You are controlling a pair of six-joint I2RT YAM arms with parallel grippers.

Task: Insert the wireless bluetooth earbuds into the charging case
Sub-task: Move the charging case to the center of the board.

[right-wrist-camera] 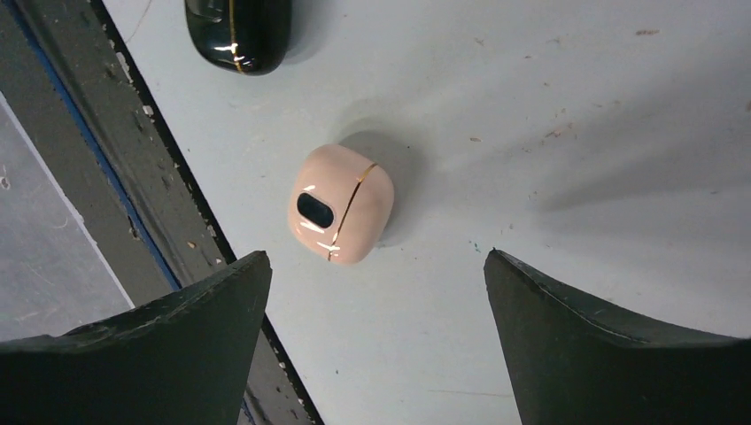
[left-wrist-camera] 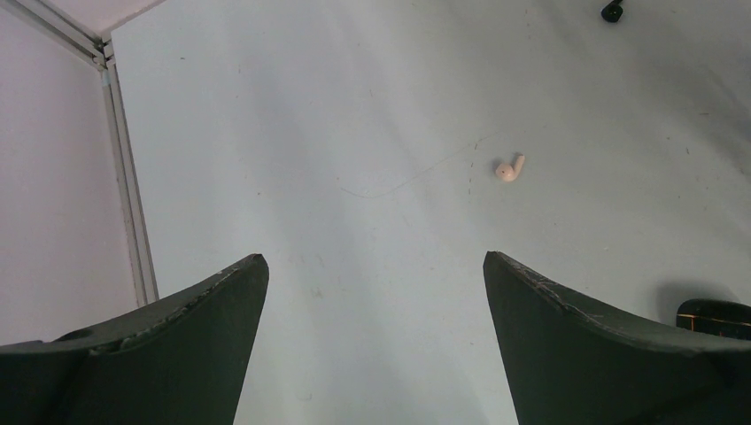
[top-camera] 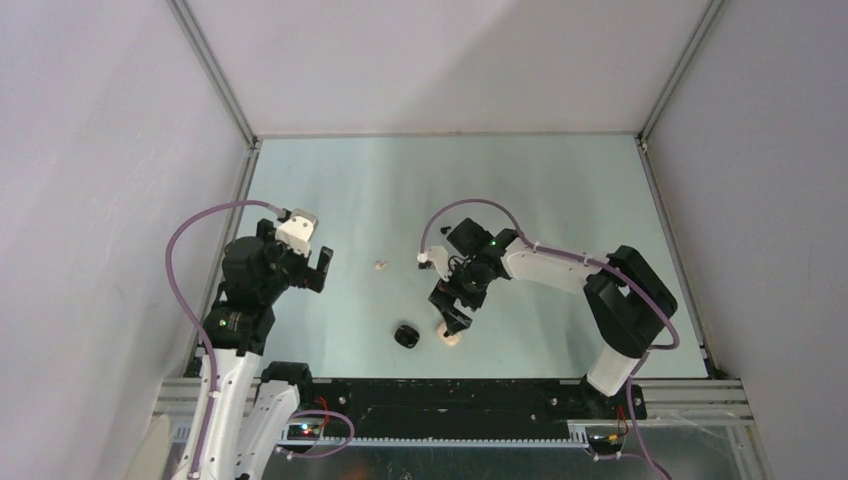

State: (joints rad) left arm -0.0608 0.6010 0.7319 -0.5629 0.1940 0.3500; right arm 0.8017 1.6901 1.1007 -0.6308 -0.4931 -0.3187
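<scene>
The right hand is wide open, a smooth pink pebble-shaped case just in front. The left hand is open too; a tiny cream-white earbud lies ahead, maybe a black earbud farther off.

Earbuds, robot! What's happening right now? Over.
Left gripper open, empty. Right gripper open over pink case, lid shut. Cream earbud loose on table. Black case close beside.

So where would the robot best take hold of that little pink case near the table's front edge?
Probably across its two rounded sides, coming straight down from above. The pink case lies flat and closed on the table, with bare surface either side for the right fingers, and the black case sits apart. Its smooth pebble shape could slip, so grip around its middle.
</scene>
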